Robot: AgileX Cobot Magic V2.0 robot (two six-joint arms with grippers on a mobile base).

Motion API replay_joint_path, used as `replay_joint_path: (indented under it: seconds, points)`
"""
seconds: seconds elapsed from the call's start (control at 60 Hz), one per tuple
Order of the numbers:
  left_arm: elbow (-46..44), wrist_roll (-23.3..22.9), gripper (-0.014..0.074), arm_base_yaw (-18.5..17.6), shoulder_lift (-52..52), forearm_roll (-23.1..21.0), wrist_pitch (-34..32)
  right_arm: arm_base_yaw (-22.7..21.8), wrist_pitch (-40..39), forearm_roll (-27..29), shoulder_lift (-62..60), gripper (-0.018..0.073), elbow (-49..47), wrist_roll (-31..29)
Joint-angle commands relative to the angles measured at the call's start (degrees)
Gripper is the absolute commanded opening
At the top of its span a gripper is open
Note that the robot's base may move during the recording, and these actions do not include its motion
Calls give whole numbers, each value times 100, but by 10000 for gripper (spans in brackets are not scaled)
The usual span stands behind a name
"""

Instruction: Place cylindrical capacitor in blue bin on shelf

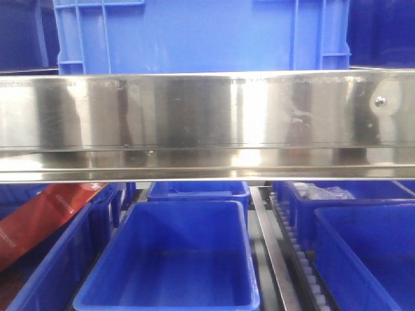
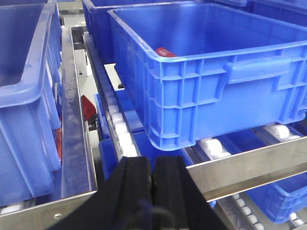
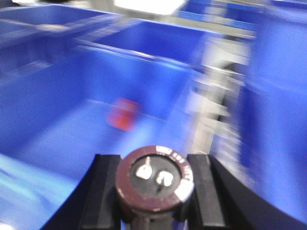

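**A:** Where's the cylindrical capacitor (image 3: 154,178)?

**B:** Pinched in the right end effector (image 3: 153,191), one black pad (image 3: 104,191) at its 9 o'clock side and the other at 3. Its terminal face looks back at the wrist camera, so I judge its long axis runs roughly along the end effector, not across it.

**A:** And the blue bin (image 3: 72,115)?

**B:** Straight on, from 10 to 12 o'clock of the part. Its floor is open, with a red item (image 3: 122,114) lying at about 11. The view is blurred, so I can't tell how high the part sits over the rim.

**A:** The left end effector (image 2: 153,165)?

**B:** Pads closed together, holding nothing, low by a rail of the shelf (image 2: 249,167). Only the right arm is placed for the drop: forward, clear of the red item, then release.
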Motion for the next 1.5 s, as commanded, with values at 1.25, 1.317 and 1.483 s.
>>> replay_joint_path:
  seconds: [1.25,1.317,1.483]
  points:
    - [13,-56,-60,23,-28,-317,-125,749,922,20,3709,344,-2740,-57]
    - [13,-56,-60,23,-28,-317,-125,713,979,20,3501,226,-2740,-57]
    - [13,-56,-60,23,-28,-317,-125,564,1226,20,2935,-49,-2717,-47]
